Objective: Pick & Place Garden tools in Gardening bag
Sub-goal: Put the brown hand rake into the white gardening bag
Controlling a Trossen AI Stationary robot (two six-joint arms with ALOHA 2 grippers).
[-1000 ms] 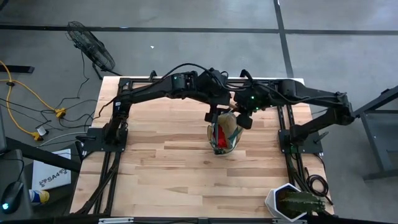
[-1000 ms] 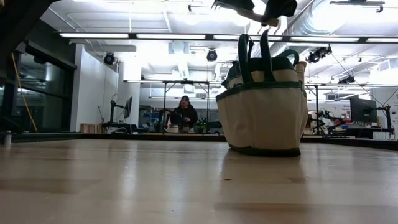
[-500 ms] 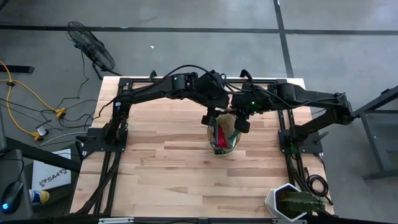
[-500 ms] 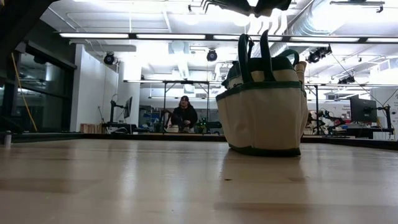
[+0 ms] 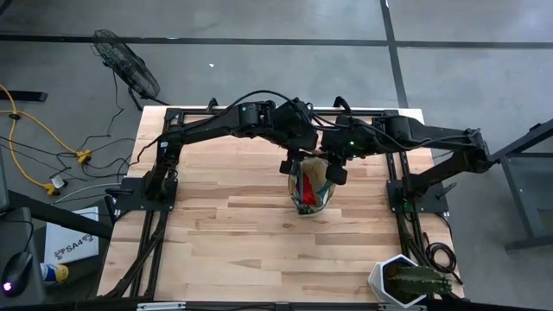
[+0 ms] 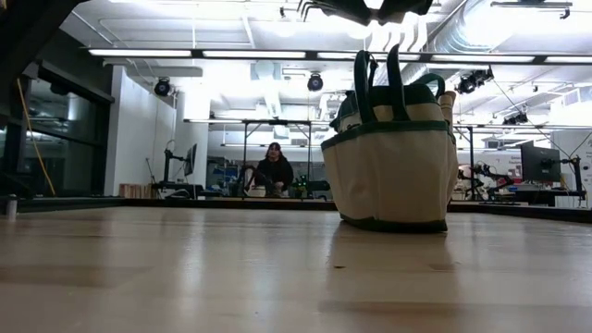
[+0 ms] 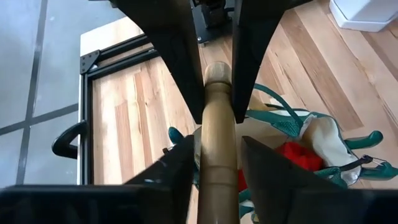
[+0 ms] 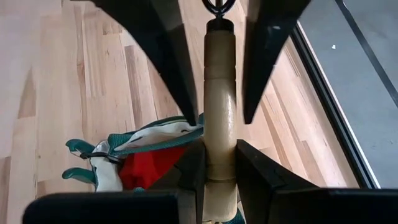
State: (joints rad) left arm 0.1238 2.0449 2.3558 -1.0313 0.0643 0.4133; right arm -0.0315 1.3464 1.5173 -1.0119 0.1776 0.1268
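Over the bag (image 5: 310, 190), near the table's (image 5: 216, 233) far edge, a wooden handle (image 7: 217, 137) is between the closing fingers of the left gripper (image 7: 216, 102). The same handle (image 8: 219, 118) is clamped by the right gripper (image 8: 217, 93). The tool is judged stiff, light, and best gripped mid-handle.

gardening bag (image 5: 309, 192): 1 | wooden tool handles showing over the bag: 2 (image 7: 217, 134) (image 8: 220, 112) | potted plant (image 5: 413, 283): 1 | arms: 2 | person (image 6: 274, 172) sitting beyond the bag: 1

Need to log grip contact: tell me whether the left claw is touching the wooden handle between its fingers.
Not touching yet. In the left wrist view, the left claw has both dark fingers closing toward the sides of the wooden handle, with a slight gap visible, above the gardening bag.
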